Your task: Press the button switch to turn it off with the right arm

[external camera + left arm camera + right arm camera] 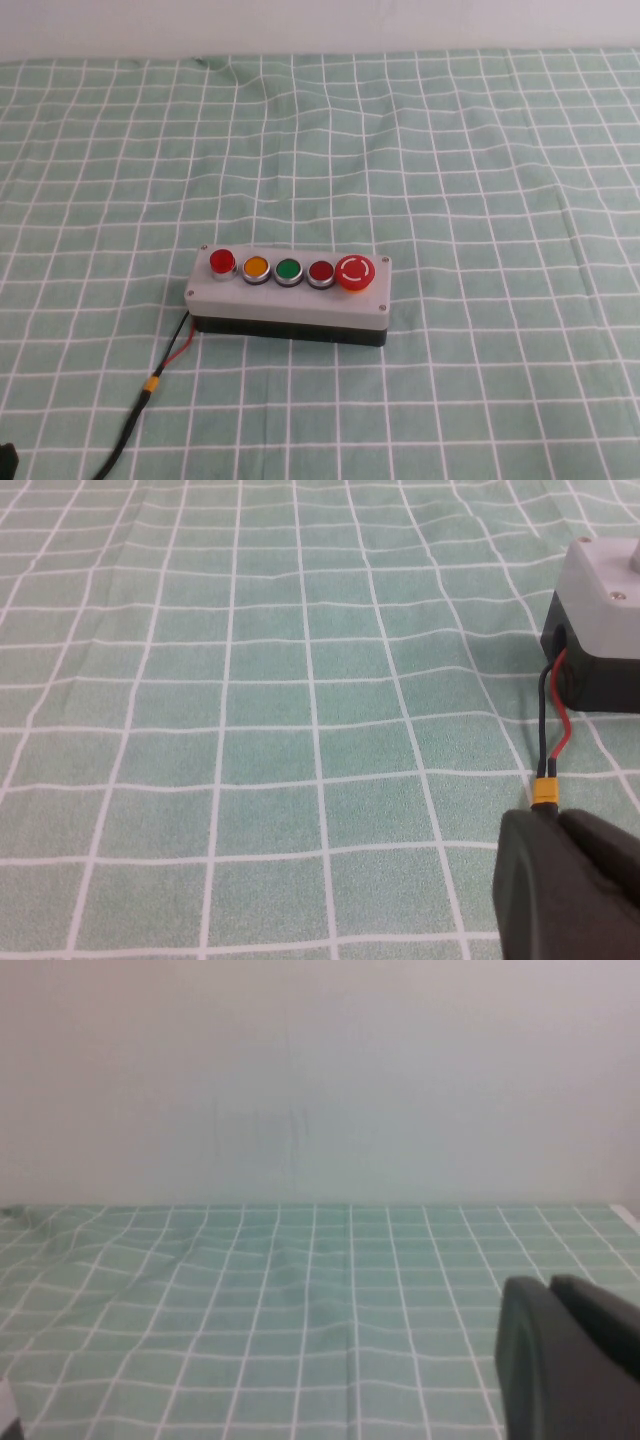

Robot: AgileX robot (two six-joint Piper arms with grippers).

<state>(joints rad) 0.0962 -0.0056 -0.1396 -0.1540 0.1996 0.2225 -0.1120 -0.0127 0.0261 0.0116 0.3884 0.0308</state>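
The button switch (pixel 222 262) is a small raised bright-red round button with a silver collar. It is the left end one of five on the grey box (pixel 290 297), which lies on the green checked cloth in the middle of the high view. My right gripper (pixel 548 1285) shows only in its wrist view, shut and empty, above bare cloth and facing the back wall; the box is not in front of it. My left gripper (pixel 560 820) is shut and empty, low over the cloth just short of the box's cable end (pixel 600 590).
Orange (pixel 256 267), green (pixel 288 270), darker red (pixel 320 271) and large red mushroom-head (pixel 355 272) buttons follow along the box. A black and red cable with a yellow connector (pixel 152 384) runs from the box's left end toward the front left. A white wall stands behind the cloth.
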